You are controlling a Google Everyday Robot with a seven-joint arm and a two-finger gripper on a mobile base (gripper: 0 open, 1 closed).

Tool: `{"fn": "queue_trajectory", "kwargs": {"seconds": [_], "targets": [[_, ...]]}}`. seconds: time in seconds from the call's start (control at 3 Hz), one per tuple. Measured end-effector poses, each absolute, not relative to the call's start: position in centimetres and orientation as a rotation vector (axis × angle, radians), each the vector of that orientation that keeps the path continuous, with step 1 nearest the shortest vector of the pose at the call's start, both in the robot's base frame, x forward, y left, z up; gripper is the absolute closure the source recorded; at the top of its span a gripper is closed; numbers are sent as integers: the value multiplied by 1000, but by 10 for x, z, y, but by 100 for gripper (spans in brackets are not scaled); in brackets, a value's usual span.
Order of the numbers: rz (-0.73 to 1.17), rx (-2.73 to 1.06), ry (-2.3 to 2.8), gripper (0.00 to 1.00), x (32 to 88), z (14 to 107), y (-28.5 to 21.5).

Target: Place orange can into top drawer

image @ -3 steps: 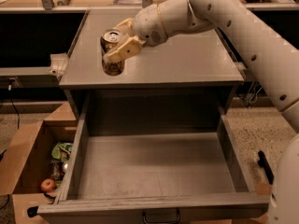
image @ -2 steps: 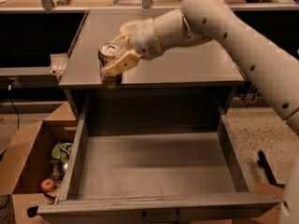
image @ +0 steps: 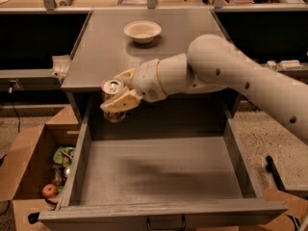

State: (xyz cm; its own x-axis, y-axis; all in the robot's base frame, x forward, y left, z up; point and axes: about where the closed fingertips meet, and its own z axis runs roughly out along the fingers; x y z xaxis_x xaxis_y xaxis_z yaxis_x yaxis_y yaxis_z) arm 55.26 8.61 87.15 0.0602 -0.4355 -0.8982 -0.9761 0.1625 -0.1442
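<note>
Starting left: cardboard box (image: 29, 162) is below-left of gripper (image: 111, 92). Orange can (image: 112, 86) is clamped in its fingers, approx. upright. Top drawer (image: 163, 177) is open below/right; lowering is judged needed.

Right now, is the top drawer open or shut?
Open: top drawer pulled out, inside visible; the gripper holds the orange can over its rear left.

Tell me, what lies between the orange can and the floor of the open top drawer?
Nothing: in the camera view, the gripper holds the orange can over the top drawer's bare floor.
</note>
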Motion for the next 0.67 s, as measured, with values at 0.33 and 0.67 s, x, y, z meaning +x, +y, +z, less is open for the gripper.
{"fn": "queue_trajectory", "kwargs": {"seconds": [0.33, 0.67], "targets": [[773, -1452, 1569, 100, 534, 835, 92], [773, -1452, 1569, 100, 534, 835, 92]]}}
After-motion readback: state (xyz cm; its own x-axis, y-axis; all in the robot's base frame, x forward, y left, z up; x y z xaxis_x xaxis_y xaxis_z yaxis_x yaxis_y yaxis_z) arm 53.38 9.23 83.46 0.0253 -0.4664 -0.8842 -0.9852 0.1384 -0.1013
